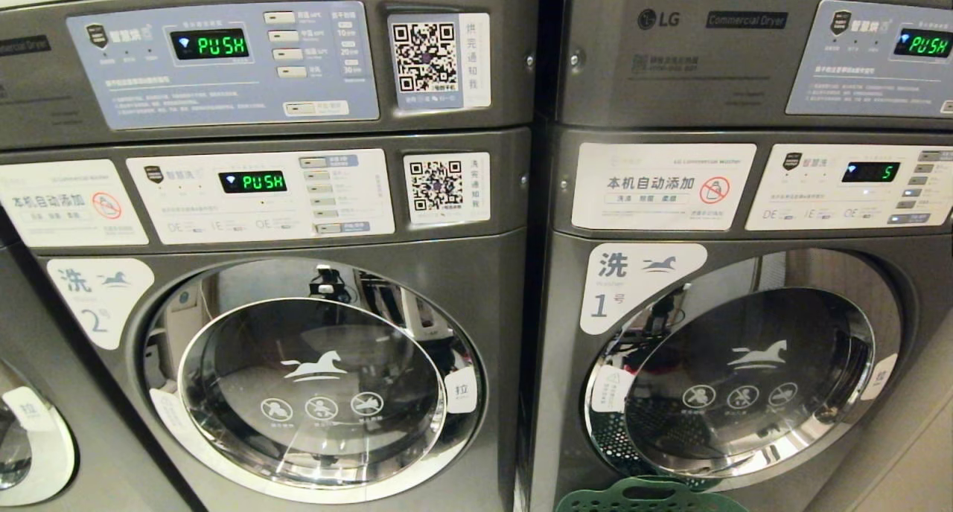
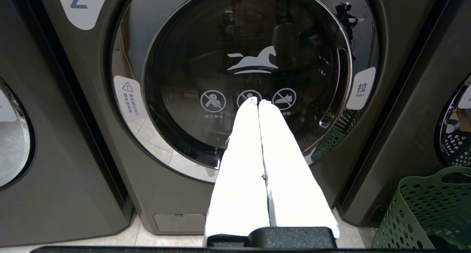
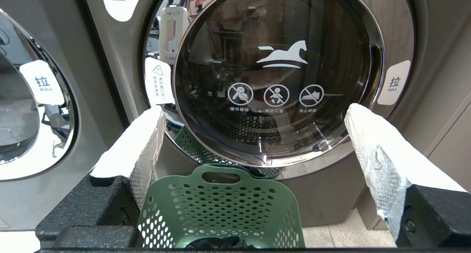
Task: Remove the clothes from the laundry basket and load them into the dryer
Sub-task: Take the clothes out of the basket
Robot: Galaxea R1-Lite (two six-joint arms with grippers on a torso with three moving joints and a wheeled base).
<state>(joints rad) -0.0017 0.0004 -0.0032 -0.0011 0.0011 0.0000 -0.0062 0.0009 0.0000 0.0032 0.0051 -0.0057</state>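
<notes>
- Head view: 2 stacked grey metal machine columns stand side by side; neither arm appears in this view.
- Left column: grey front-loading machine marked 2 (image 1: 313,378), round chrome-rimmed glass door shut; both green displays above it read "PUSH".
- Right column: grey front-loading machine marked 1 (image 1: 737,370), round glass door (image 3: 279,76) shut; the upper unit is labelled "Commercial Dryer" (image 1: 744,19).
- Green perforated plastic laundry basket (image 3: 220,209) stands on the pale tiled floor (image 2: 110,242) directly in front of machine 1, below its door; only its rim shows at the bottom edge of the head view.
- Dark clothes (image 3: 217,242) lie inside the basket, barely visible at its bottom; item count cannot be told.
- Left pincer (image 2: 255,102): white-wrapped fingers (image 2: 239,164) pressed together, nothing between them, pointing at the shut door of machine 2, apart from the glass.
- Right pincer (image 3: 254,111): white-wrapped fingers (image 3: 371,142) spread wide, empty, above the basket and facing the door of machine 1.
- White "PULL" labels (image 3: 393,82) sit at the door rims.
</notes>
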